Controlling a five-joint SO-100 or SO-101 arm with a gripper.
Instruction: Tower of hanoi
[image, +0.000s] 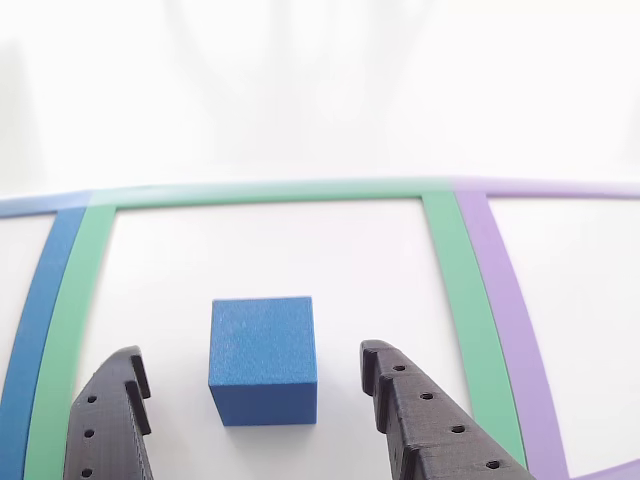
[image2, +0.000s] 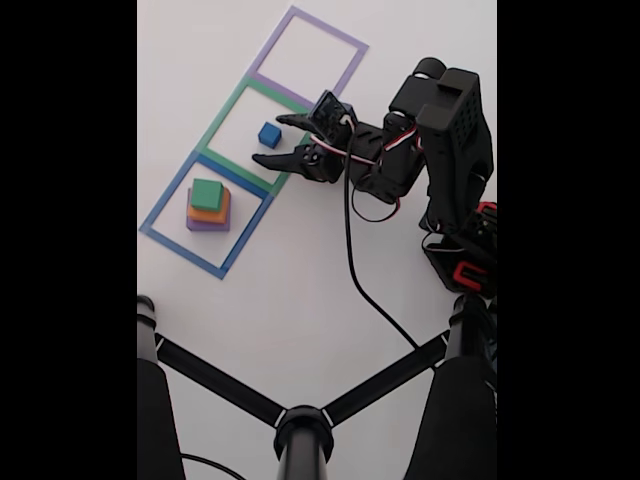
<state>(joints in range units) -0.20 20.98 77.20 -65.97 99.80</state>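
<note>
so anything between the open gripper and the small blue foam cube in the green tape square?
Nothing visible. The small blue foam cube sits on bare white table between the gripper's spread black fingers, touching neither.

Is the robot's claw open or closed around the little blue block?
Open. The gripper has a finger on each side of the blue block, with white table showing in both gaps.

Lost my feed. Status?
Claw open, straddling blue cube, not touching. Cube sits in green outline. Green, orange, purple blocks stacked in blue outline. Path unobstructed.
</note>
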